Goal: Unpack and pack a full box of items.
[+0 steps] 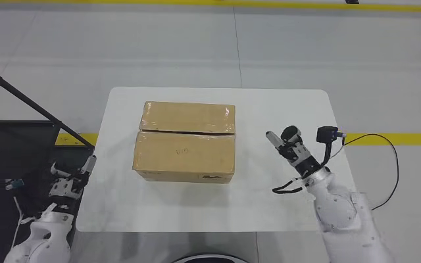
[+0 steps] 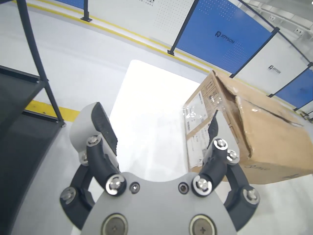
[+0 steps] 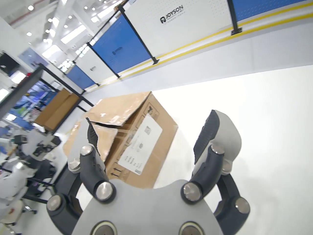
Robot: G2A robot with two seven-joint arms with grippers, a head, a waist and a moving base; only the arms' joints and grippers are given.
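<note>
Two closed flaps (image 1: 187, 117) top the brown cardboard box (image 1: 185, 156) on our white table (image 1: 283, 115). Our left gripper (image 2: 159, 119) and right gripper (image 3: 152, 121) gape empty.

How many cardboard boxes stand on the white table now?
1. The cardboard box stands near the middle of the white table, its top flaps closed, so anything inside is hidden.

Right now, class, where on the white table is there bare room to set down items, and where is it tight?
Widest bare patch: between the cardboard box and the right edge of the table, though the right gripper hangs over it. A bare strip runs between the box and the near edge. Tight: behind the box and along its left side.
</note>
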